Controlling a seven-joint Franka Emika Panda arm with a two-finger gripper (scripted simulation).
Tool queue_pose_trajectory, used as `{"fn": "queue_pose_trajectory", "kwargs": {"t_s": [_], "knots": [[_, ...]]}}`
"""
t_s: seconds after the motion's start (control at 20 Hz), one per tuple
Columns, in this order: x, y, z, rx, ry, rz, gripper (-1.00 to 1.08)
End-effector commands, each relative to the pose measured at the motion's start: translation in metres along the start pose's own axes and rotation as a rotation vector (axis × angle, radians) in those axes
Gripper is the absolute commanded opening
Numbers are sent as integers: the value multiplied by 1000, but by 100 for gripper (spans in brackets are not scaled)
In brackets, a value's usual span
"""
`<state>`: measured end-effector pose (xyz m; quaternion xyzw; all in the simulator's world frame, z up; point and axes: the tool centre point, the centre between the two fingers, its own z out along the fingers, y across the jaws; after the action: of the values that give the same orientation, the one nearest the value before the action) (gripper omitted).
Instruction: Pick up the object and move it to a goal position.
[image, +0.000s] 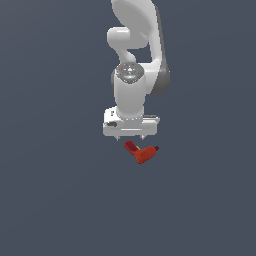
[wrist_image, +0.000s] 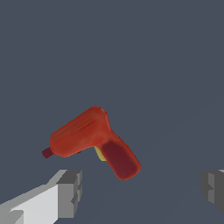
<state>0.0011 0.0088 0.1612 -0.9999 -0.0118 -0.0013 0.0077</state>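
White arm hangs over a plain dark grey bench (image: 55, 200), wrist pointed straight down. Pincer (image: 130, 137) spread wide, holding nothing; only its two short fingertips show under the white hand block in the exterior view. Going from the exterior view's left to its right: first the handle end of the red drill-shaped object (image: 141, 152), lying on the bench just under the pincer, then its body, then the dark nose tip pointing toward the exterior view's right. The object sits slightly to that side of the pincer's midline, apart from both tips. Wrist view: object (wrist_image: 94, 140) lies on its side, a small yellow trigger in the crook of the L, darker red grip angled away from the body. The grey fingers (wrist_image: 70, 192) stand well apart at the frame edge, the object lying off the line between them, untouched.
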Motion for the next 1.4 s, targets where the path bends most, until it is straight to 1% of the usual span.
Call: {"fn": "queue_pose_trajectory", "kwargs": {"t_s": [0.0,0.3,0.55,0.75,1.05,1.35], "knots": [[0,0,0,0,0,0,108],[-5,-3,5,-6,-21,-29,108],[-5,-3,6,-6,-20,-30,108],[-7,-2,12,-21,-23,-60,108],[-15,0,33,-68,-35,-164,108],[-30,1,67,-135,-59,-349,108]]}}
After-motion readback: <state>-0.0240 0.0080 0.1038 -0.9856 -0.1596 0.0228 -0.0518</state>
